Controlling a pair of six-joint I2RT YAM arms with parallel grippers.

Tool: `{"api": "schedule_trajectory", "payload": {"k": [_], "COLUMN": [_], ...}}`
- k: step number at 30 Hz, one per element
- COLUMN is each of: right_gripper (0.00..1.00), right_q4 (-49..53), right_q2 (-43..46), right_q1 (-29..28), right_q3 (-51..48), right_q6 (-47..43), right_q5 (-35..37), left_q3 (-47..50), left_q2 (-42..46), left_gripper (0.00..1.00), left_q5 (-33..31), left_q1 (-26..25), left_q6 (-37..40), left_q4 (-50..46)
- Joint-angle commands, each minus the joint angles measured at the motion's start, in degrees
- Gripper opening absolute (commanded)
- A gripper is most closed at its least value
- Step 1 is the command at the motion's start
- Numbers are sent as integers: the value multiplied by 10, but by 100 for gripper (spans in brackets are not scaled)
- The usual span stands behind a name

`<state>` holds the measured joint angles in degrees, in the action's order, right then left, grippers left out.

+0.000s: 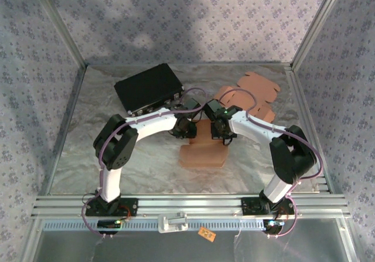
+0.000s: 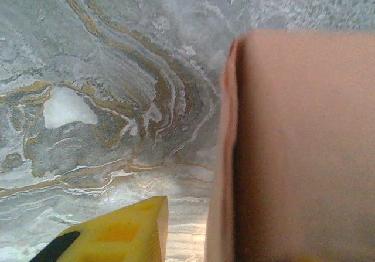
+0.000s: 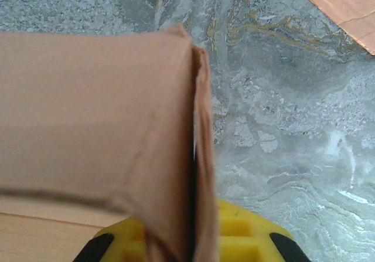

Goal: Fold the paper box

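Marbled grey desk (image 1: 88, 156) underneath, and both arms lean in to meet at centre frame: left arm (image 1: 143, 123), right arm (image 1: 258, 130). Black case (image 1: 149, 87) sits upper left of centre, flat cardboard sheets (image 1: 255, 89) upper right. The paper box (image 1: 202, 150) lies dead centre, just below the wrists, with a wall raised. Right jaws are clamped on a doubled wall; left jaws stand parted, yellow finger (image 2: 117, 235) clear of the card.

Robotics lab test cell, slotted aluminium rail (image 1: 187, 202) carrying two bolted arm bases (image 1: 111, 207), marbled tabletop (image 1: 82, 150) just beyond the rail, patterned cloth walls (image 1: 193, 16) on metal posts farther beyond, black equipment case (image 1: 149, 87) near them
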<state>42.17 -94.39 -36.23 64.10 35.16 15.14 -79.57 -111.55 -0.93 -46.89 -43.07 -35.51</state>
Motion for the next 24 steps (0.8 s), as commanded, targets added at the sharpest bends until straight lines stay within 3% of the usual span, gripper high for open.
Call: {"api": "schedule_trajectory", "payload": {"k": [1,4,10,18,24], "right_gripper": [0,0,0,0,0], "right_q4": [17,19,22,27,27], "right_q2": [10,9,7,-4,-5], "right_q1": [6,6,15,19,20], "right_q3": [-3,-3,1,17,18], "right_q6": [15,14,13,13,13], "right_q5": [10,9,-5,-24,-29], "left_q3": [11,9,14,-7,-40], "left_q2": [44,67,80,48,12], "left_gripper": [37,45,49,48,41], "left_q5": [-14,-8,34,30,33], "left_q1": [-2,4,21,32,33], "left_q6": [10,18,35,49,60], "left_q4": [3,6,15,23,17]}}
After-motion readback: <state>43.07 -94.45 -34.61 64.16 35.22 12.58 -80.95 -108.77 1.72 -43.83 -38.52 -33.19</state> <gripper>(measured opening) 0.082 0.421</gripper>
